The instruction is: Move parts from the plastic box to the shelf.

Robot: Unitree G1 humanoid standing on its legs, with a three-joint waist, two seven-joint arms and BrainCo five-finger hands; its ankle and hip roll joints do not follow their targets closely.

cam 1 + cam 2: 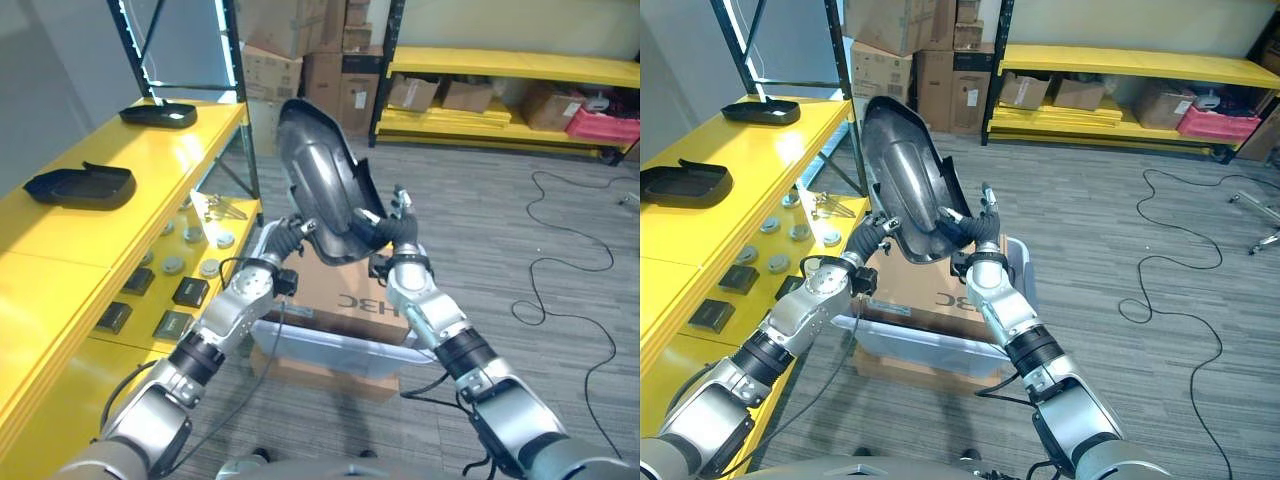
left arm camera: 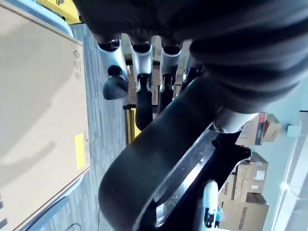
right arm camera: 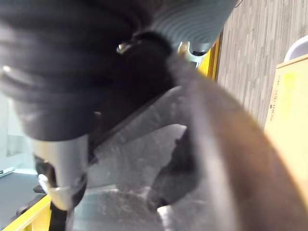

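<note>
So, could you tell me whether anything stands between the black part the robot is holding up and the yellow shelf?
Nothing visible does. The left hand holds the black part up over the plastic box, the right hand open against it; the yellow shelf top has bare surface between two black trays.

Grey plank floor (image 1: 480, 200), yellow rack (image 1: 500, 65) with black uprights along the far wall holding cardboard boxes (image 1: 440, 95) and a pink bin (image 1: 603, 125), more cartons (image 1: 300, 50) stacked in the corner, lit strip (image 1: 222, 45) on a nearer upright.
</note>
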